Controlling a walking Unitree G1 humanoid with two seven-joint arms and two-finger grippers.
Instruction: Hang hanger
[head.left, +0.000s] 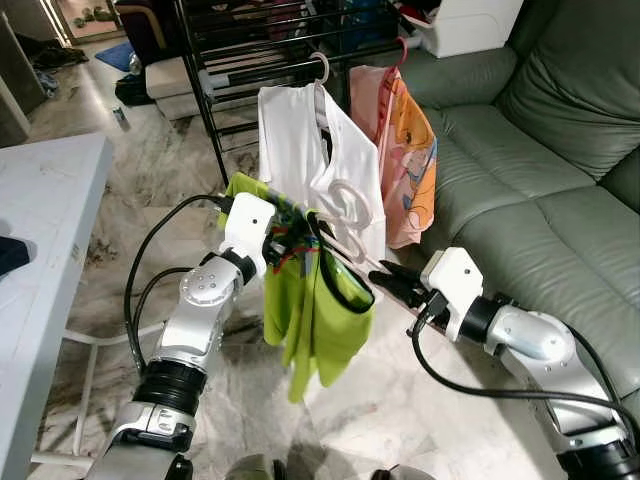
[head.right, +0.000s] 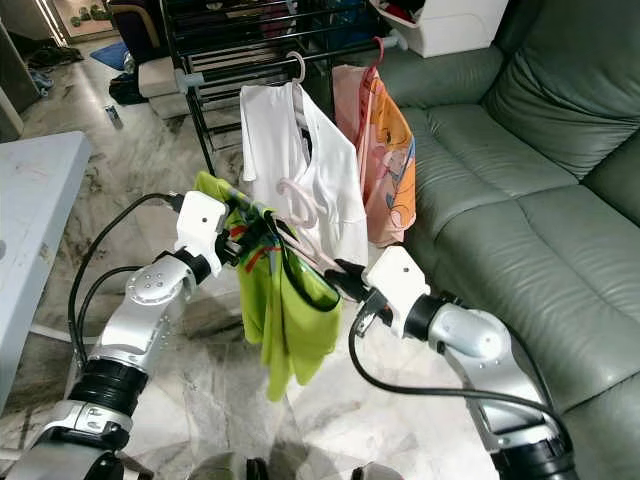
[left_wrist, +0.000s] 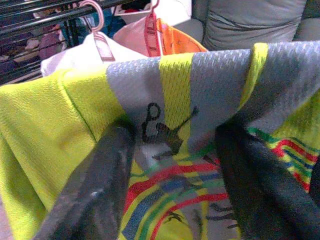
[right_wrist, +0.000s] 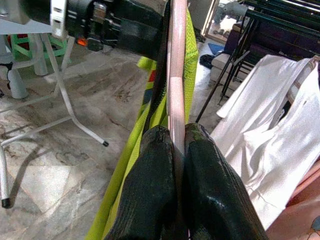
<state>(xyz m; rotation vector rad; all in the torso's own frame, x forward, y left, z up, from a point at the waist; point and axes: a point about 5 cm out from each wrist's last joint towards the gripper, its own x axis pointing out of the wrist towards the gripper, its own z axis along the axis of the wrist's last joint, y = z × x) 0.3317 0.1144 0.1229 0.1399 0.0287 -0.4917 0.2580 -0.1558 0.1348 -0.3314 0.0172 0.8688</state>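
My right gripper (right_wrist: 176, 150) pinches the pink hanger (right_wrist: 176, 75) tight. My left gripper (head.left: 296, 232) is open against the green shirt (head.left: 315, 320) at ten o'clock from it. The shirt hides one side of the hanger.

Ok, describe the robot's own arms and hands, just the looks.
Both arms are silver metal with black ribbed joints and white boxy wrist housings; looped black cables run alongside. The left hand and right hand each have two long glossy black fingers. Black wiring shows at the left wrist.
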